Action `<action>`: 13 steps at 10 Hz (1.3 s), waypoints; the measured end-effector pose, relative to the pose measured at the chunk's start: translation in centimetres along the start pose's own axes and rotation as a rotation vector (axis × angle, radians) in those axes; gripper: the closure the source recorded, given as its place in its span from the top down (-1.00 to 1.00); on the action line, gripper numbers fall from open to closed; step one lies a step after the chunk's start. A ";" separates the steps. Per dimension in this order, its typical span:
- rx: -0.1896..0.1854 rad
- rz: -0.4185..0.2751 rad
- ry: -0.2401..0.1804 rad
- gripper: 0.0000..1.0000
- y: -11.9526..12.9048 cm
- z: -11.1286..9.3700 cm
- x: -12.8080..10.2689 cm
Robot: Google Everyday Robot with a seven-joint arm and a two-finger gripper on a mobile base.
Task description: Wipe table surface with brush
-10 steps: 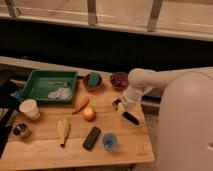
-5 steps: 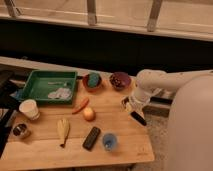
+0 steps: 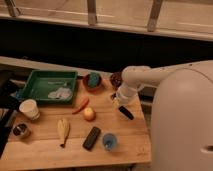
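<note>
Brush: slim black handle slanting down to the right, pale head at its upper left end; it is at the right side of the table surface, near the right edge, held by the gripper.
Gripper: at the end of the white arm that reaches in from the right, low over the right part of the surface; fingers clenched on the brush near its pale head.
Table surface: light tan planks, carrying all the items.
Green tray: at the back left, with a pale crumpled thing lying inside it.
Red bowl: just right of the tray, with something teal in it.
Dark bowl: at the back, close behind the gripper.
Carrot: orange-red, in front of the red bowl.
Round yellow fruit: just beside the carrot's lower end.
Banana-like thing: pale yellow, front left of centre.
Black block: flat, near the front.
Blue cup: just right of the block.
White cup: left side, in front of the tray.
Small dark jar: near the left front corner.
</note>
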 end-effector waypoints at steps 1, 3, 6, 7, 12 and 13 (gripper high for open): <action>-0.017 -0.024 0.009 -1.00 1.4 0.7 0.4; -0.035 -0.045 0.035 -1.00 3.1 1.9 1.9; -0.004 0.014 0.066 -1.00 1.2 1.9 4.5; 0.012 0.051 0.062 -1.00 -0.8 1.3 5.2; 0.026 0.091 0.023 -1.00 -4.6 -0.4 3.5; 0.018 0.080 0.018 -1.00 -3.9 -0.2 2.8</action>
